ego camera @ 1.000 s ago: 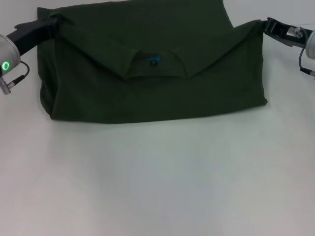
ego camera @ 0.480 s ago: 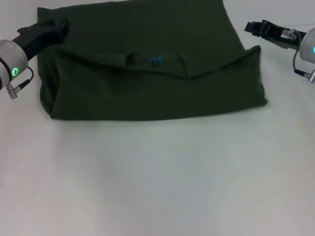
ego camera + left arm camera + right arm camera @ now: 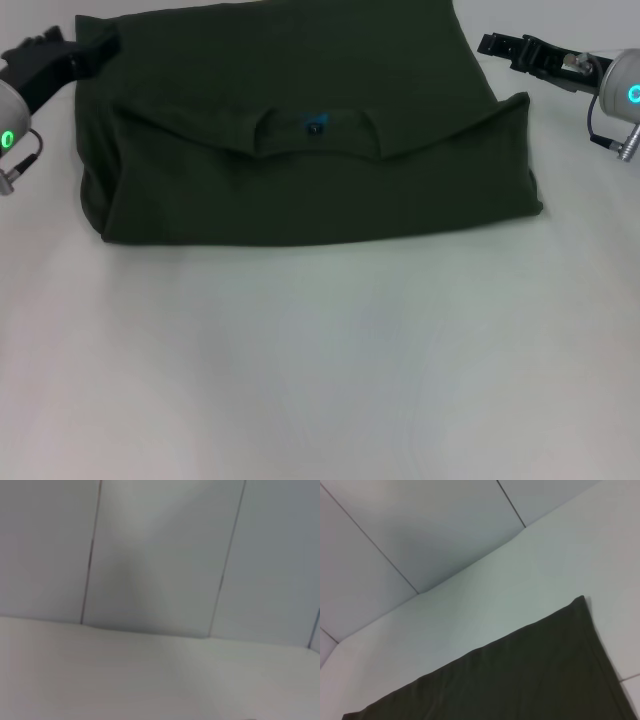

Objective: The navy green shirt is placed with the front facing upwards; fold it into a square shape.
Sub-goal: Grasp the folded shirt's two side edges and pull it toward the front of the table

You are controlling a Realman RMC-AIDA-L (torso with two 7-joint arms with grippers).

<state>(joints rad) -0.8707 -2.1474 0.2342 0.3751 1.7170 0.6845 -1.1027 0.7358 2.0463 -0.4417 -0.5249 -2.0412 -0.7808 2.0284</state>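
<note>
The navy green shirt (image 3: 300,190) lies at the far side of the white table (image 3: 320,360), folded into a wide rectangle. Its collar and blue neck label (image 3: 313,125) face up in the middle, and no lettering shows. My left gripper (image 3: 75,52) hovers open at the shirt's far left corner, holding nothing. Just off the far right corner my right gripper (image 3: 498,46) is also open and apart from the cloth. The right wrist view shows one flat corner of the shirt (image 3: 520,680) on the table.
A grey panelled wall (image 3: 160,555) rises behind the table's far edge. White tabletop stretches between the shirt's near fold and me.
Both grippers have let go of the shirt's corners and pulled outward and back. The folded-over flap has settled flat onto the shirt.
</note>
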